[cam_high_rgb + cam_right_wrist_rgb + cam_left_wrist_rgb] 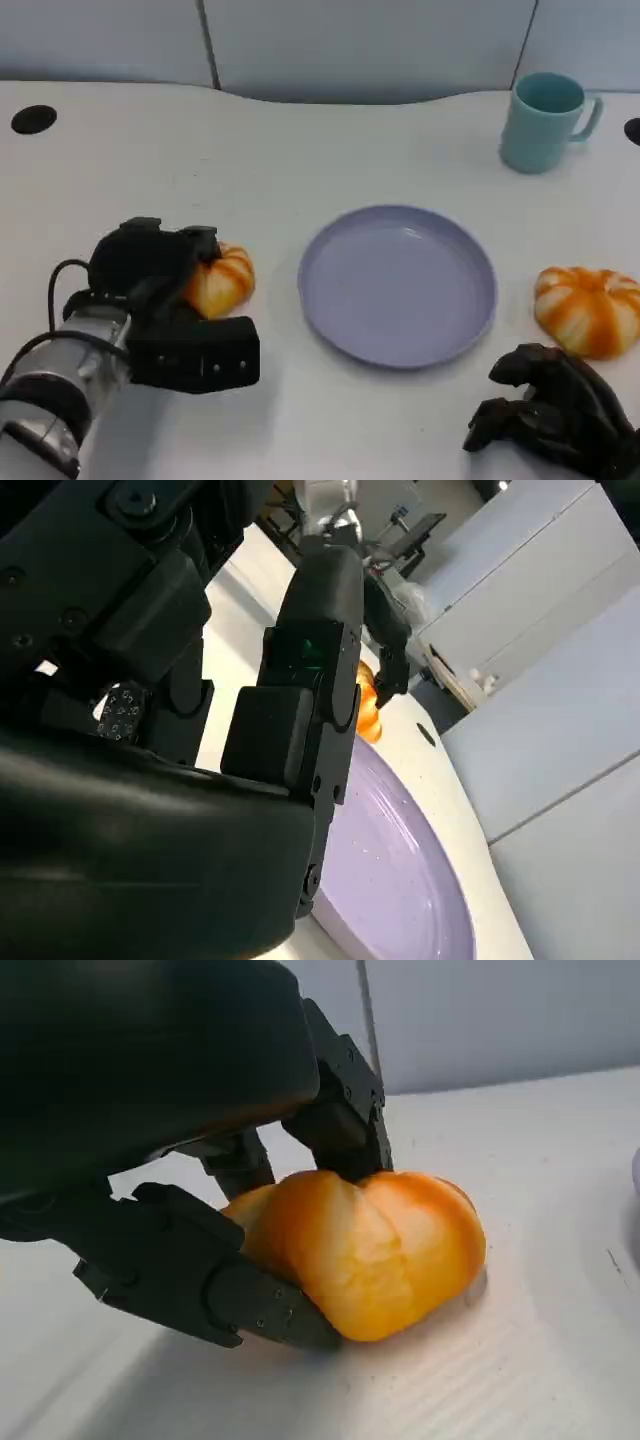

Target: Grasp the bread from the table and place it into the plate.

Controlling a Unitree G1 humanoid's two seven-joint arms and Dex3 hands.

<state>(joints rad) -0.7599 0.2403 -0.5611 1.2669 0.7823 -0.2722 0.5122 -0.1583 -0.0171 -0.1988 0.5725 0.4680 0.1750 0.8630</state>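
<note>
With the plate (398,285) bare at mid-table, the job is barely begun: the left hand (160,270) has its fingers (250,1295) wrapped around the bread (220,281) on the table left of it, lift and placing remaining, while the right hand (550,410) hovers open, holding nothing.

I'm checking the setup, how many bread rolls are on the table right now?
2. One bread roll sits left of the plate, gripped by the left hand. The other roll lies right of the plate, beyond the right hand.

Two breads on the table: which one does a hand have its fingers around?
The bread left of the plate: bread, with the left hand closed around it. The other bread lies untouched beside the right hand.
</note>
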